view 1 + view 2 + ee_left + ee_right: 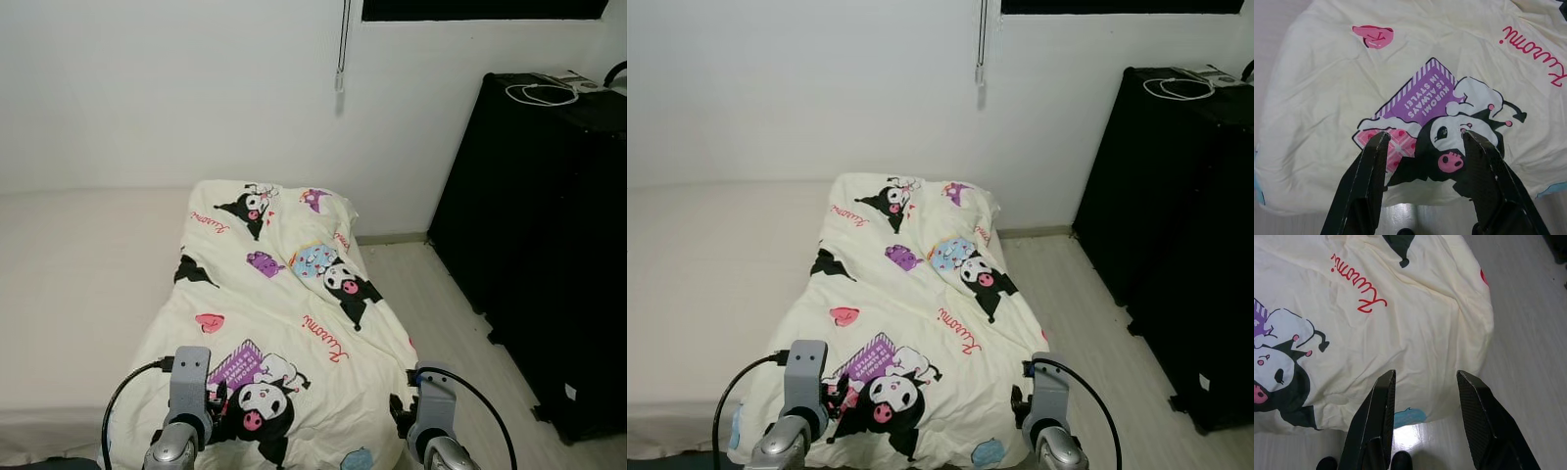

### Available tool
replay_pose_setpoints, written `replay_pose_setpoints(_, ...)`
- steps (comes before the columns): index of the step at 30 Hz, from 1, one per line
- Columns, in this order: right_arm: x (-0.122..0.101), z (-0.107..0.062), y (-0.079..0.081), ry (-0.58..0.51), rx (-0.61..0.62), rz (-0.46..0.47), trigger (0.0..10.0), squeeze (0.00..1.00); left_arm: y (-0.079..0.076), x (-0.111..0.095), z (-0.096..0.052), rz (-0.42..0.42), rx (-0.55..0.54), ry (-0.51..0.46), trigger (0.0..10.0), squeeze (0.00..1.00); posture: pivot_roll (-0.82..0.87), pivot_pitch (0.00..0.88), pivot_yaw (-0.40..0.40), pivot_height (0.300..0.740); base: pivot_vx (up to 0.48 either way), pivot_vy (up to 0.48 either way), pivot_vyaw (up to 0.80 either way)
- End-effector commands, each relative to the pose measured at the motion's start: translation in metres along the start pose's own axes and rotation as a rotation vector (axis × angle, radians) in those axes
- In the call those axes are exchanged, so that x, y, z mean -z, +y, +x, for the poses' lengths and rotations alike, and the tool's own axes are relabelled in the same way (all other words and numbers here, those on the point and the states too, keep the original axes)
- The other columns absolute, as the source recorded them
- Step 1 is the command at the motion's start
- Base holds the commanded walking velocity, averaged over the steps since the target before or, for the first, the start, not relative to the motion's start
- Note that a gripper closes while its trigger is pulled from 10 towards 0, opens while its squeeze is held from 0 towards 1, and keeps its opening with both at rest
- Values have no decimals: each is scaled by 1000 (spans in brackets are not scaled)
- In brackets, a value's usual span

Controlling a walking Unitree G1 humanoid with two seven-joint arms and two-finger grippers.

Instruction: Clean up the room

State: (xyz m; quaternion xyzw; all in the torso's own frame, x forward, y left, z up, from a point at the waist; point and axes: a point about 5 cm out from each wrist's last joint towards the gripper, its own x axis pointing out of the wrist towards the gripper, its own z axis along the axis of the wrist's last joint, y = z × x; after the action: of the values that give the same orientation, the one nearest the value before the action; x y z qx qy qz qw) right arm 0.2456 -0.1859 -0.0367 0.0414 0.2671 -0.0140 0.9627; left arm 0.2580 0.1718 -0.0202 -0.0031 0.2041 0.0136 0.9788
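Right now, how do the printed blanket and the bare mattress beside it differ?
The blanket is cream, printed with black-and-white cartoon characters, red script and a purple sign; the mattress is plain off-white with no print. The blanket is wrinkled and hangs over the bed's foot towards the floor; the mattress lies flat and smooth. The blanket covers the side nearer the black cabinet; the mattress shows on the robot's left. Both are pale.

1. The bed [69,284] stands against the white wall, its pale mattress bare over the robot's left half.
2. A cream cartoon-print blanket [284,323] lies spread over the bed's right part, reaching from the wall end to the near end, where its edge hangs over toward the floor.
3. The light wood floor [441,313] runs along the bed's right side.
4. A black cabinet [549,245] stands on that floor, well apart from the bed.
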Motion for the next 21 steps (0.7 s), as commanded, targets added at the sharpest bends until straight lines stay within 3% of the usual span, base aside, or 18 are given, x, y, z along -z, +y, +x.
replay_pose_setpoints(1,6,-2,1,29,-1,-1,10000,0,2,6,-2,10,-1,27,10000,0,40,76,-18,734,0,-337,0)
replay_pose_setpoints(9,8,-2,1,34,2,2,10000,0,4,8,-3,13,-1,36,10000,0,43,79,-15,734,0,-333,0)
replay_pose_setpoints(21,11,-3,1,39,5,9,10000,0,5,8,-3,51,31,53,10000,0,52,79,-11,734,0,33,0)
